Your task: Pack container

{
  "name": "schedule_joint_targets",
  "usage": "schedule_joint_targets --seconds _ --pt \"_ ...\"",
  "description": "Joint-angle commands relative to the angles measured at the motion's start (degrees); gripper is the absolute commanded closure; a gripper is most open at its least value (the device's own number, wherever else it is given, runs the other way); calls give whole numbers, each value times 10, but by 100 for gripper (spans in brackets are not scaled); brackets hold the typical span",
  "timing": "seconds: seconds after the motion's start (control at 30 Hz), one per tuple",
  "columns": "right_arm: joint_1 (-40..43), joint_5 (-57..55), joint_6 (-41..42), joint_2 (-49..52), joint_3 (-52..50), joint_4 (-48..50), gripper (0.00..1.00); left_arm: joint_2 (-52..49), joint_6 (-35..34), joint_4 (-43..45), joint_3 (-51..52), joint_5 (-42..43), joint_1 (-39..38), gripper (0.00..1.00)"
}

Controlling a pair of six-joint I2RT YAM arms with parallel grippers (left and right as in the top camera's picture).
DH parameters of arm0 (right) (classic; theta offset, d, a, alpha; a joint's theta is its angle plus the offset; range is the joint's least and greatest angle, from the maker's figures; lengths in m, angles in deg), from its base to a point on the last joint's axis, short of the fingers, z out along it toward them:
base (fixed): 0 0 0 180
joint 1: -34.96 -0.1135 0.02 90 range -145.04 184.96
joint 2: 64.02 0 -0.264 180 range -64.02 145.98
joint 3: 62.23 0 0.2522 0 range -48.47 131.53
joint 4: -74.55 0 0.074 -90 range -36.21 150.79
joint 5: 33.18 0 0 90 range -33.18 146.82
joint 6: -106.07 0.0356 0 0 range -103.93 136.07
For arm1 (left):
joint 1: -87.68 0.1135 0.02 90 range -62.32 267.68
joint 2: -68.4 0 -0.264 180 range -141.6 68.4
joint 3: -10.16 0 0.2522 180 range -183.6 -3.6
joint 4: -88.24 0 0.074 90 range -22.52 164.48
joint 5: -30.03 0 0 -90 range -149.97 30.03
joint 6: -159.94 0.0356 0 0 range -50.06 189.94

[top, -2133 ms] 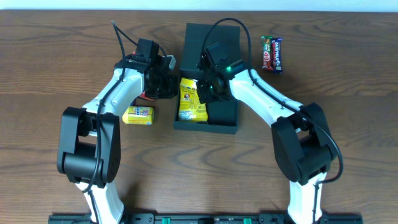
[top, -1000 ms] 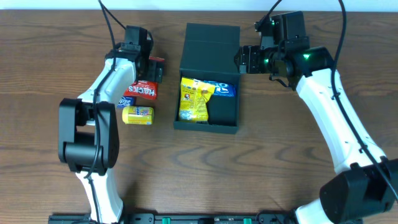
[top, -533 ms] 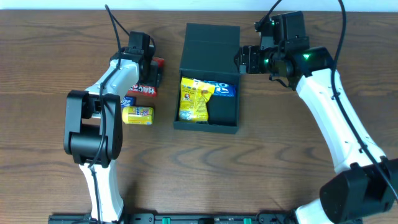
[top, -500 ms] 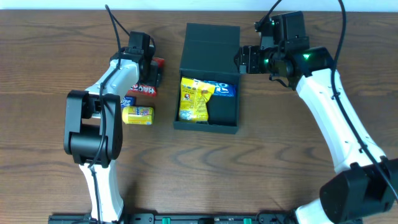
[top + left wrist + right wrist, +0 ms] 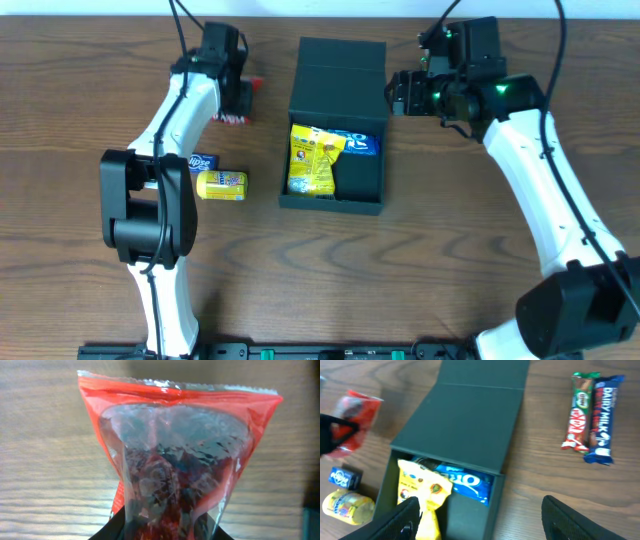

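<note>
The container (image 5: 340, 65), a dark box with its flap lid open toward the far side, lies mid-table. Inside it lie a yellow packet (image 5: 308, 160) and a blue Oreo pack (image 5: 362, 144). My left gripper (image 5: 238, 98) is shut on a red snack packet (image 5: 233, 118) left of the box. In the left wrist view the red packet (image 5: 175, 455), with its clear window, fills the frame above my left gripper (image 5: 167, 527). My right gripper (image 5: 400, 95) hovers open by the box's far right corner. The right wrist view shows the lid (image 5: 470, 415) and my right gripper (image 5: 485, 522) holding nothing.
A small blue packet (image 5: 201, 161) and a yellow packet (image 5: 222, 185) lie on the table left of the box. Two chocolate bars, a red-green one (image 5: 580, 412) and a blue Dairy Milk (image 5: 601, 420), lie side by side right of the lid.
My left gripper has closed on the red packet and moved it toward the table's far side, away from the blue and yellow packets. My right gripper has shifted slightly right.
</note>
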Motion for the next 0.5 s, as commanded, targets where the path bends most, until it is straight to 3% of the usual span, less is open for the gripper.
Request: schedule_joint_targets --seconds 0.0,0.27,0.47 --pt "22 -5 -5 -2 3 -3 23 21 -6 -34 -57 -3 1 72" --pt "96 -5 -5 -28 3 -2 21 105 -28 -87 -79 -3 -54 73" --pt "146 -5 -5 -31 3 -3 21 127 -150 -143 -78 -3 -145 72"
